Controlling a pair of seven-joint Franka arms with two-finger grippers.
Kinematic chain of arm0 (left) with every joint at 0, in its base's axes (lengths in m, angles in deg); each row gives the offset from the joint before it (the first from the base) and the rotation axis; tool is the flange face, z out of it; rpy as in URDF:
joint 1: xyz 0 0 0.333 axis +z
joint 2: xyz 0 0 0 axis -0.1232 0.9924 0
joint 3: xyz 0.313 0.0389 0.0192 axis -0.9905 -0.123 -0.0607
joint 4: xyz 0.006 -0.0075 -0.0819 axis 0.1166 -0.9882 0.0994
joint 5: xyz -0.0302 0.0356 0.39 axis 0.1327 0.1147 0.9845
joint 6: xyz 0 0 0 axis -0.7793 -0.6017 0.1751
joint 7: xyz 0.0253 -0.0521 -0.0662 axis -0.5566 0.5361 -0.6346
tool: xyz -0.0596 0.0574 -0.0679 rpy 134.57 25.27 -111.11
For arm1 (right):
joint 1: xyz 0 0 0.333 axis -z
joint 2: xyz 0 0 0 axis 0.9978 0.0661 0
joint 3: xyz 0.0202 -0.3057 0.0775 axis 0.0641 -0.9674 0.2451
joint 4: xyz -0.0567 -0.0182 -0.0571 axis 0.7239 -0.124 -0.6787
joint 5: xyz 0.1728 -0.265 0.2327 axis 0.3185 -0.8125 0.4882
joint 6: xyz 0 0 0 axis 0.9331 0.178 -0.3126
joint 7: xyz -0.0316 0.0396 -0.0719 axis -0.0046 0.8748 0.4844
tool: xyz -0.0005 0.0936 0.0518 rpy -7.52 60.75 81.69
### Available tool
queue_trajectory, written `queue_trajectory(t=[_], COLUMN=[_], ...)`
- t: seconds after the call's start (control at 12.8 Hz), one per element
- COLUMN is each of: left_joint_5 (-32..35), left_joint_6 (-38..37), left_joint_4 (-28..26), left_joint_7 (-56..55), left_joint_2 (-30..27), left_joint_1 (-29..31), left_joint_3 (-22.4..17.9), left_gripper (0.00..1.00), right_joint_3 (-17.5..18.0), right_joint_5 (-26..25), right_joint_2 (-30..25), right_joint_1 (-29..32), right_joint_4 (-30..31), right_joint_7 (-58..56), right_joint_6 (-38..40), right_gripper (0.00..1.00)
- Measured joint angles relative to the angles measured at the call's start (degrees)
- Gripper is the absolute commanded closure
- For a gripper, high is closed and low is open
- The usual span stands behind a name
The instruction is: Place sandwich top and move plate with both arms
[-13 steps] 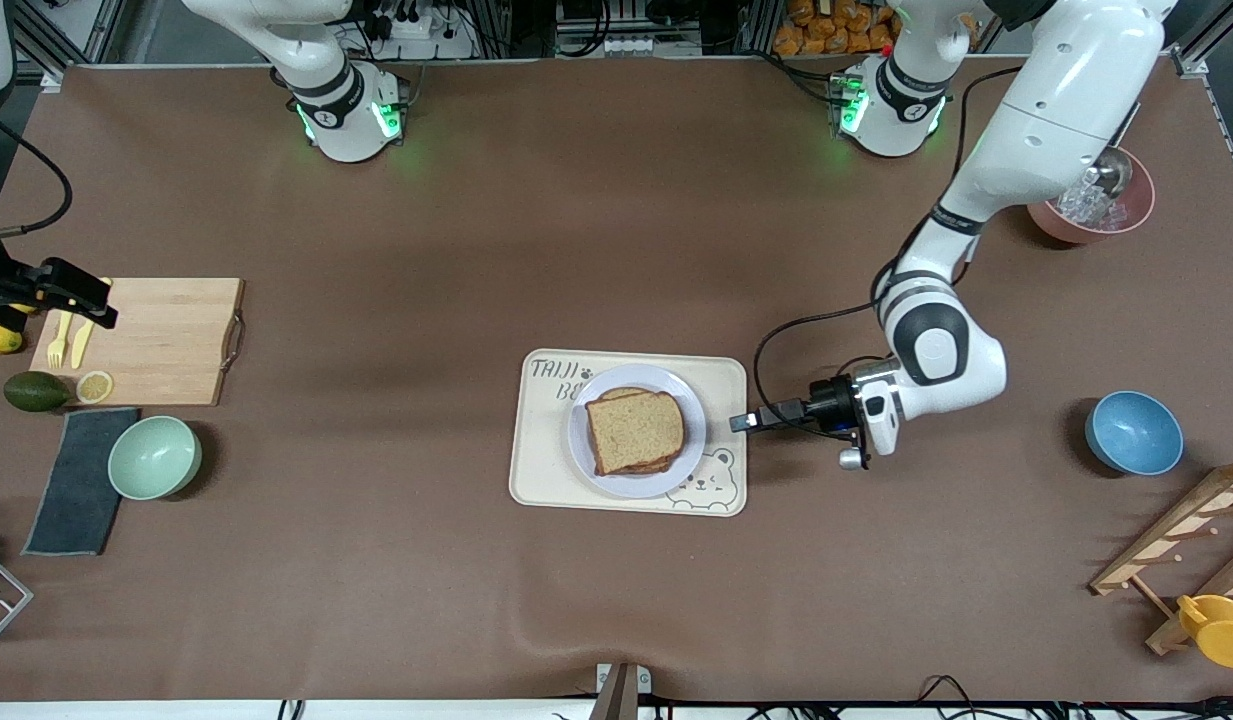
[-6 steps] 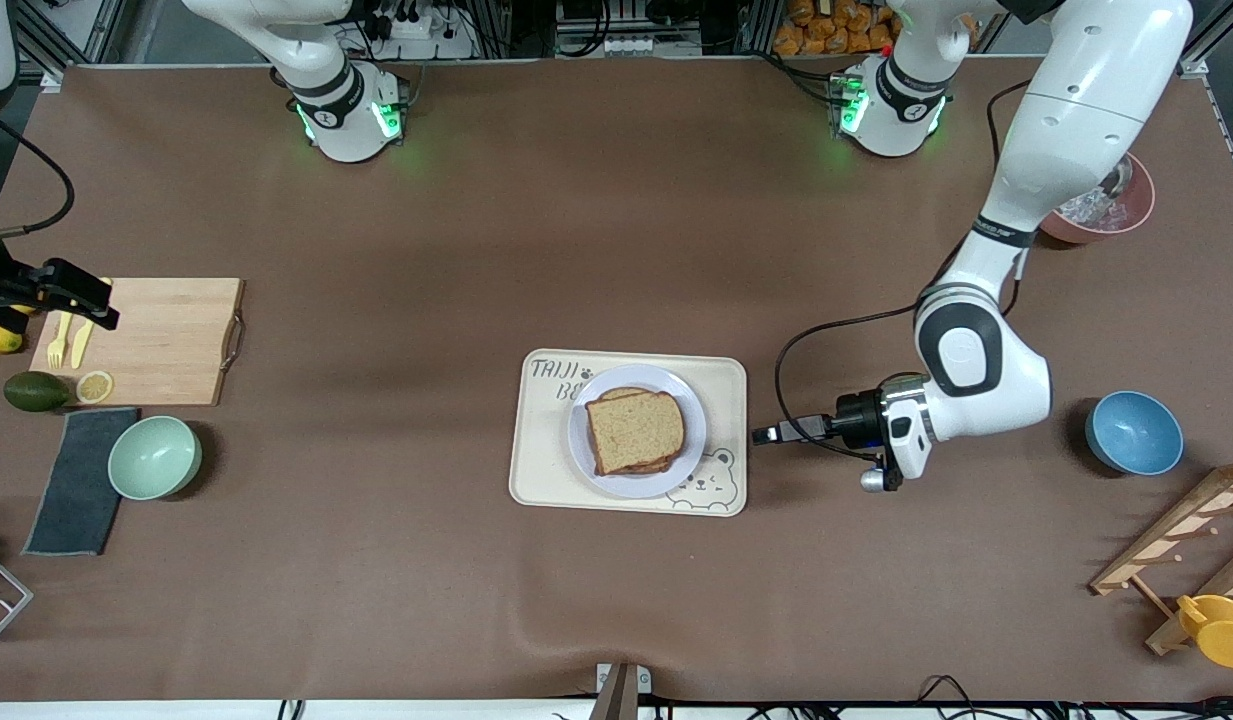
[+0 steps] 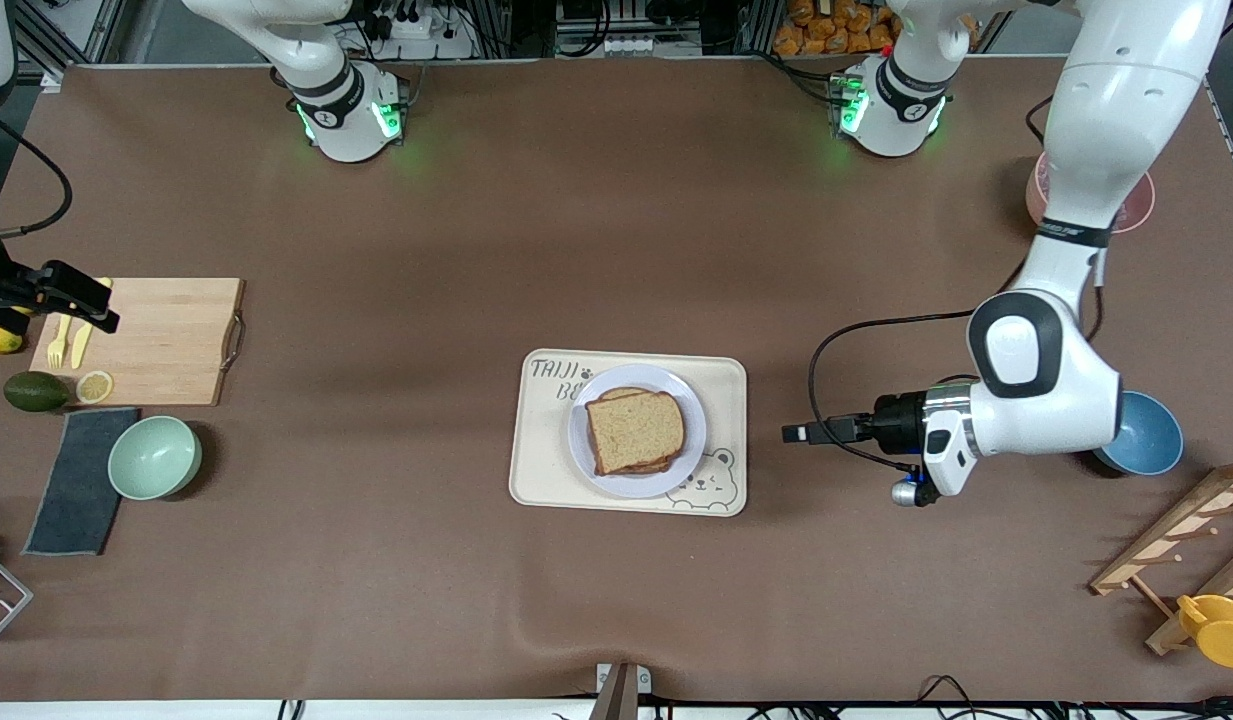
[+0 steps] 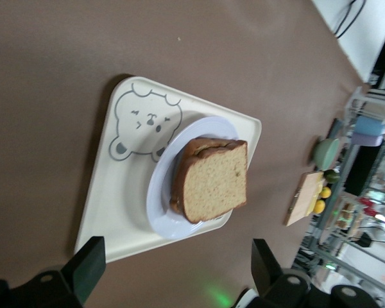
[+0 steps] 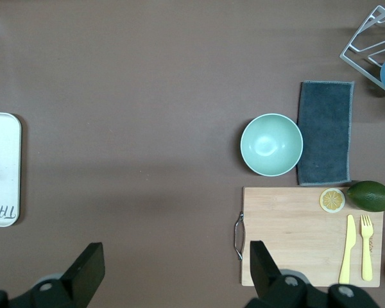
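The sandwich top (image 3: 636, 430), a light-brown bread slice, lies on the stacked sandwich on the pale plate (image 3: 588, 452). The plate rests on a cream tray (image 3: 538, 470) with a bear drawing. My left gripper (image 3: 794, 433) is well above the table beside the tray, toward the left arm's end of the table, open and empty. Its wrist view shows the sandwich top (image 4: 215, 179), plate (image 4: 163, 218) and tray (image 4: 109, 212) ahead of the left gripper (image 4: 176, 269). My right gripper (image 3: 81, 305) hangs high by the cutting board. In its wrist view the right gripper (image 5: 176, 273) is open and empty.
A wooden cutting board (image 3: 166, 340) with yellow cutlery and a lemon slice, an avocado (image 3: 34, 391), a mint bowl (image 3: 154, 457) and a dark cloth (image 3: 76, 480) lie at the right arm's end. A blue bowl (image 3: 1151, 435) and wooden rack (image 3: 1176, 540) stand at the left arm's end.
The left arm has drawn its open gripper away from the tray toward the left arm's end of the table. The right arm and the sandwich have not moved.
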Motion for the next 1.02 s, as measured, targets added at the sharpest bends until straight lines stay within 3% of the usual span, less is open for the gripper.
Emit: queue_trajectory(t=[0.31, 1.02], left_joint_5=[6.91, 35.55], left_joint_6=[-8.81, -19.08], left_joint_4=[2.39, 7.68], left_joint_7=[-4.02, -5.52], left_joint_2=[-3.72, -11.56], left_joint_1=[2.08, 2.7], left_joint_3=[-0.59, -0.19], left_gripper=[0.0, 0.0], right_joint_3=[-0.01, -0.08], right_joint_5=[0.01, 0.65], right_joint_2=[-0.02, -0.04], right_joint_1=[0.0, 0.03], right_joint_4=[-0.04, -0.08], right_joint_7=[0.41, 1.27], right_joint_6=[-0.01, -0.01], right_gripper=[0.0, 0.0])
